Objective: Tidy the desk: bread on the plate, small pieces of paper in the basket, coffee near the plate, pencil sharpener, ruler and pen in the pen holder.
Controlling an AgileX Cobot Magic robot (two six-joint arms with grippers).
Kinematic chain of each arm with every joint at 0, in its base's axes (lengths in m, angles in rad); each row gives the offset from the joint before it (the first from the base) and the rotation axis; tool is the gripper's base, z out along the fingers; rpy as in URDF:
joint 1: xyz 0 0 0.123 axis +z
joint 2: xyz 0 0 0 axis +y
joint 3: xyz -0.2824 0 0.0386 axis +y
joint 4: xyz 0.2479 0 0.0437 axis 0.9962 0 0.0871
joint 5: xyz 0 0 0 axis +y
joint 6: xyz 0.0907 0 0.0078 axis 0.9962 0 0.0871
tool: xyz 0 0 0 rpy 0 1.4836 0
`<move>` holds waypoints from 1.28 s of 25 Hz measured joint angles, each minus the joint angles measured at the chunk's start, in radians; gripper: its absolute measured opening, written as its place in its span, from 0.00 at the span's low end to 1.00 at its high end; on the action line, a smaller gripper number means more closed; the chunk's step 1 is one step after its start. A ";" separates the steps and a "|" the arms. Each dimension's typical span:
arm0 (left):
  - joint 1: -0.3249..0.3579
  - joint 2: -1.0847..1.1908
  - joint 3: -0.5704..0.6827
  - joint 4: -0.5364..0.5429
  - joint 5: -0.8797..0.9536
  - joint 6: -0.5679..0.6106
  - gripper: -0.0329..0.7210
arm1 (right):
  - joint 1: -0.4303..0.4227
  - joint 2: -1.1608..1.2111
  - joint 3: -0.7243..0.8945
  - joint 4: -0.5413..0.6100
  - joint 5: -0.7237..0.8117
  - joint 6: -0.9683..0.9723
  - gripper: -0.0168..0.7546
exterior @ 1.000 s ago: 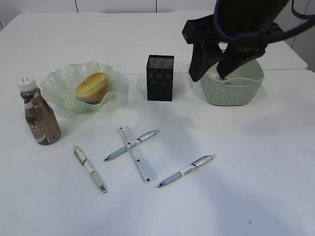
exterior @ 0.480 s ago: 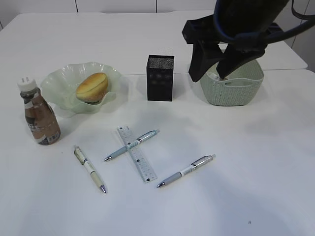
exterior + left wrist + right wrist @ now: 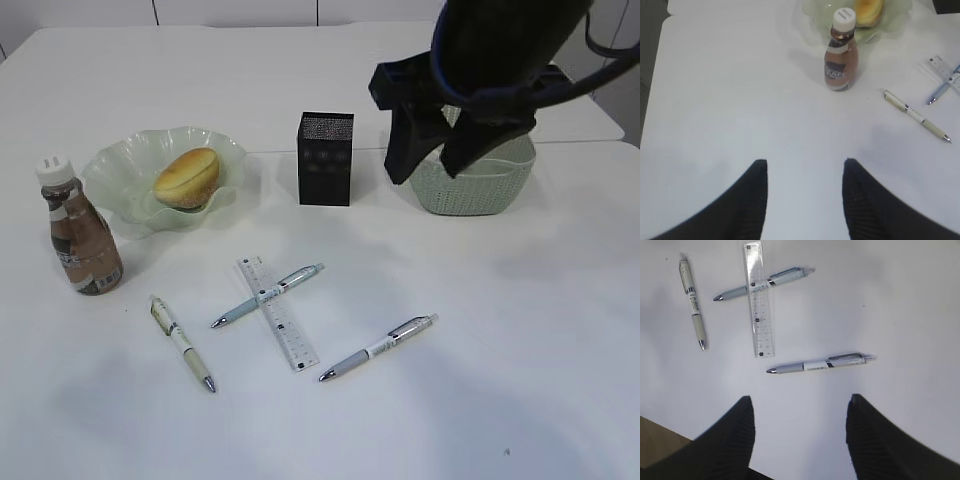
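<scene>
The right pincer (image 3: pixel 799 412), open and empty, hangs above the nearest pen (image 3: pixel 820 363) and ruler (image 3: pixel 758 297).

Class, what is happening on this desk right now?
A two-armed robot is tidying. The bread lies on the plate, the coffee beside it. Three pens, one nearest the right gripper, and the ruler remain loose on the desk, outside the pen holder. Both grippers' jaws stand open and empty; the right hangs above the pens.
</scene>
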 joint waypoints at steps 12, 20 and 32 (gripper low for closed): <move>0.000 -0.037 0.130 -0.042 0.031 -0.011 0.70 | 0.005 0.096 0.004 0.000 -0.002 0.038 0.62; 0.000 -0.025 0.130 -0.048 0.042 -0.032 0.81 | 0.122 0.160 0.004 0.000 -0.011 0.079 0.62; 0.000 -0.025 0.130 -0.080 0.083 -0.047 0.81 | 0.135 0.272 0.004 0.108 -0.155 0.100 0.62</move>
